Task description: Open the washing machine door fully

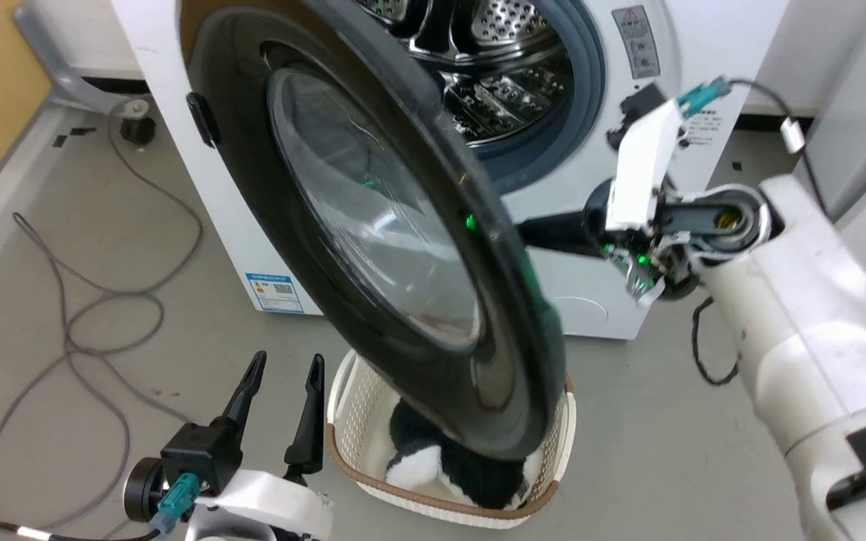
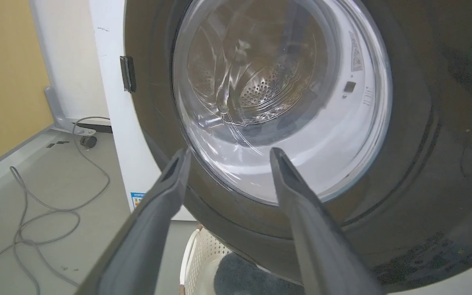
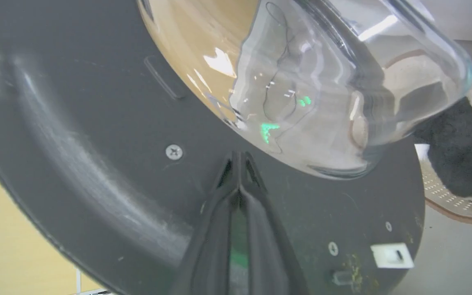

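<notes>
Head view, washing machine door [image 1: 373, 225] ajar (front facing left), right tool [image 3: 240, 157] closed, left tool [image 1: 288, 358] spread.

We log the washing machine [image 1: 241, 252] far centre, with its door [image 1: 373, 218] hinged on the left and swung out toward us. The drum [image 1: 501, 68] sits behind the door. A basket [image 1: 346, 421] stands on the floor near us, under the door's lower edge, with a soft toy [image 1: 433, 466] in it. Cables [image 1: 67, 338] lie on the floor at left. The left gripper [image 1: 288, 359] is just left of the basket, before the door's outer face and apart from it. The right gripper [image 3: 239, 157] is behind the door, tips on its inner face.
</notes>
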`<state>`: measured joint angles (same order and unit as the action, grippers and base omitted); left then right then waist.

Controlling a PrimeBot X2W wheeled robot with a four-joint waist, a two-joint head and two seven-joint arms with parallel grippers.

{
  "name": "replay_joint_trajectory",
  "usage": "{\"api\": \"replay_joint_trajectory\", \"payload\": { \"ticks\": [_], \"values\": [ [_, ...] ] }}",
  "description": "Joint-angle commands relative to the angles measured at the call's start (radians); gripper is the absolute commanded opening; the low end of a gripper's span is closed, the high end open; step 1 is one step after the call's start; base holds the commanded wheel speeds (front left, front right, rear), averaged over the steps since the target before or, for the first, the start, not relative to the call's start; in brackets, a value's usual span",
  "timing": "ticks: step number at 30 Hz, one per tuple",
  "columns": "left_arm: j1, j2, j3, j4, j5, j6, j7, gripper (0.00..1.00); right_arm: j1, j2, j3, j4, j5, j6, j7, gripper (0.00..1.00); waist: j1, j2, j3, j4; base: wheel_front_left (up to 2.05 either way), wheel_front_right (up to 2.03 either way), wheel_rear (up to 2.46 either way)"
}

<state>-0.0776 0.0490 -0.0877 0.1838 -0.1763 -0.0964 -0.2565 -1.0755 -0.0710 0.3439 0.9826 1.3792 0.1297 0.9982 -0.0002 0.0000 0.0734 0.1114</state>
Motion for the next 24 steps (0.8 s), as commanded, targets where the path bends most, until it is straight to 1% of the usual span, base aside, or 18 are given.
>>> {"api": "replay_joint_trajectory", "payload": {
  "ticks": [1,5,12,17,19,20,21,22,24],
  "values": [
    [0.015,0.001,-0.002,0.002,0.004,0.005,-0.005,1.0,0.037,0.012,0.002,-0.018,0.017,0.001,0.01,0.0,0.0002,0.0,-0.008,0.006,0.0,0.0,0.0],
    [0.024,0.001,-0.003,0.005,0.007,0.008,-0.005,1.0,0.089,0.018,0.015,-0.069,0.046,0.001,0.03,0.0,0.0002,0.0,-0.017,0.009,0.0,0.0,0.0],
    [0.028,0.001,0.001,0.009,0.008,0.01,-0.005,1.0,0.186,0.02,0.062,-0.188,0.141,0.001,0.058,0.0,0.0002,0.0,-0.023,0.011,0.0,0.0,0.0],
    [0.03,0.001,0.007,0.014,0.005,0.014,-0.005,1.0,0.24,0.021,0.096,-0.248,0.185,0.001,0.034,0.0,0.0002,0.0,-0.027,0.005,0.0,0.0,0.0],
    [0.033,0.001,0.009,0.016,0.005,0.016,-0.005,1.0,0.26,0.021,0.087,-0.274,0.191,0.001,-0.015,0.0,0.0002,0.0,-0.031,0.002,0.0,0.0,0.0],
    [0.034,0.001,0.009,0.017,0.004,0.017,-0.005,1.0,0.27,0.021,0.078,-0.291,0.186,0.001,-0.053,0.29,0.0002,0.0,-0.031,0.002,0.0,0.0,0.0],
    [0.034,0.001,0.009,0.017,0.004,0.018,-0.005,1.0,0.283,0.021,0.069,-0.314,0.182,0.001,-0.088,0.83,0.0002,0.0,-0.031,0.001,0.0,0.0,0.0],
    [0.035,0.001,0.008,0.018,0.004,0.019,-0.005,1.0,0.302,0.021,0.06,-0.33,0.183,0.001,-0.113,1.0,0.0002,0.0,-0.033,0.0,0.0,0.0,0.0],
    [0.035,0.001,0.01,0.018,0.002,0.021,-0.005,1.0,0.34,0.017,0.048,-0.373,0.18,0.001,-0.153,1.0,0.0002,0.0,-0.034,-0.003,0.0,0.0,0.0]
  ]
}}
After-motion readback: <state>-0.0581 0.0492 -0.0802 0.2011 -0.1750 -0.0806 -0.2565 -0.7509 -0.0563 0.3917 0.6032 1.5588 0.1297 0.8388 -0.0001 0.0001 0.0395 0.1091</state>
